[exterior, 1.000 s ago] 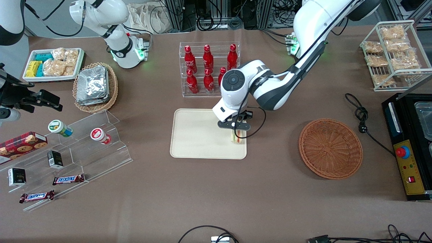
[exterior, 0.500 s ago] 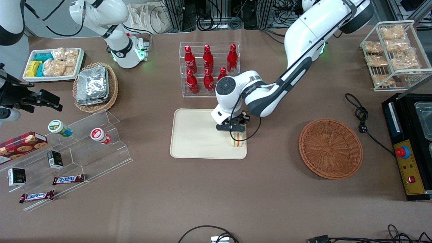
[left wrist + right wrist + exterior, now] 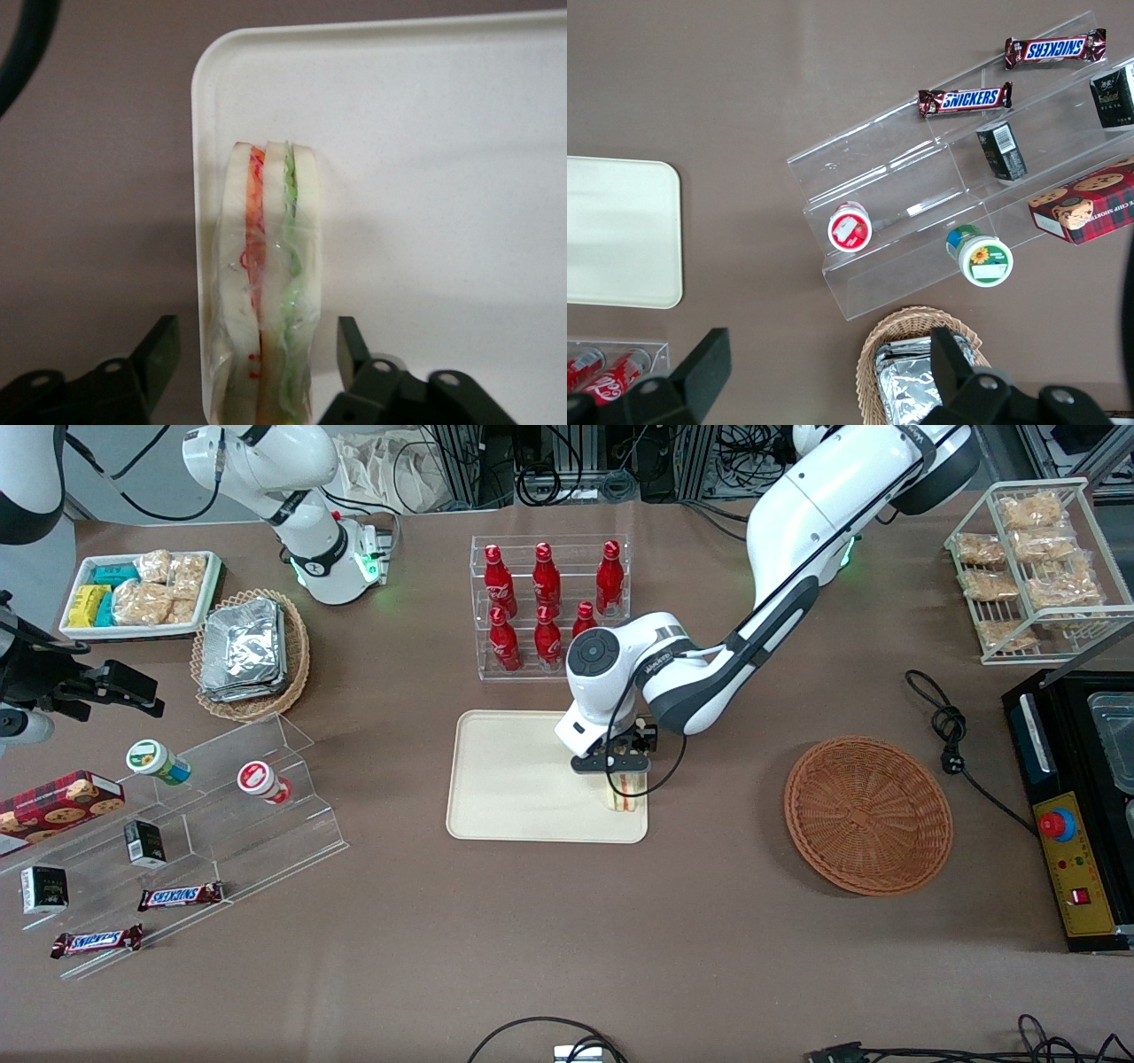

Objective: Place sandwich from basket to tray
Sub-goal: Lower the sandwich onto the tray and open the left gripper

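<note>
The sandwich (image 3: 266, 301) shows pale white bread with orange-red and green stripes of filling. The tray (image 3: 514, 779) is plain cream-beige. The basket (image 3: 868, 815) is orange-brown woven wicker. The tool (image 3: 257, 372) is black, open around the sandwich. The desk (image 3: 567, 939) is brown.

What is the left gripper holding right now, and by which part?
Nothing. The gripper stands open astride the sandwich, a gap showing between each finger and the bread. The sandwich stands on edge on the tray, by its rim.
</note>
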Action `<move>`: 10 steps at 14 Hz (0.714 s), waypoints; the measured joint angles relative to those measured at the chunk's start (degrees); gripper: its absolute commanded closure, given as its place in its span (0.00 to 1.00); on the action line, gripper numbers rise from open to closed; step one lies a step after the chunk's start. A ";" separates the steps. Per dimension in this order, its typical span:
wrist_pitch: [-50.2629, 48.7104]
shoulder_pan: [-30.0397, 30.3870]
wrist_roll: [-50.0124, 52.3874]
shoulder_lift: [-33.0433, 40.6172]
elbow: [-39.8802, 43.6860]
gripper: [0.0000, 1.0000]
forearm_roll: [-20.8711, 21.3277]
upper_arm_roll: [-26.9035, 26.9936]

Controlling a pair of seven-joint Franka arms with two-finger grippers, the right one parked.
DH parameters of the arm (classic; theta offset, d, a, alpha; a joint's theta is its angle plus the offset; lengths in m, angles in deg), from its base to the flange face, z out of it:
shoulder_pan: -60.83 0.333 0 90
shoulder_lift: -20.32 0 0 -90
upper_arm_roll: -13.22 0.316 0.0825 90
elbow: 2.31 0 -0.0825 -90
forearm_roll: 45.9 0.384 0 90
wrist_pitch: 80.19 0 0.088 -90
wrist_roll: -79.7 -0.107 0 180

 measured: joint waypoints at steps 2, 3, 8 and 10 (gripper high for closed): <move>0.09 -0.15 8.91 0.31 0.27 0.00 0.06 -0.34; 0.14 -0.30 13.93 0.72 0.45 0.00 0.14 -0.50; -0.19 0.14 19.62 6.62 1.31 0.00 -0.22 -0.52; -0.38 1.98 17.19 9.00 1.49 0.00 -3.08 -0.42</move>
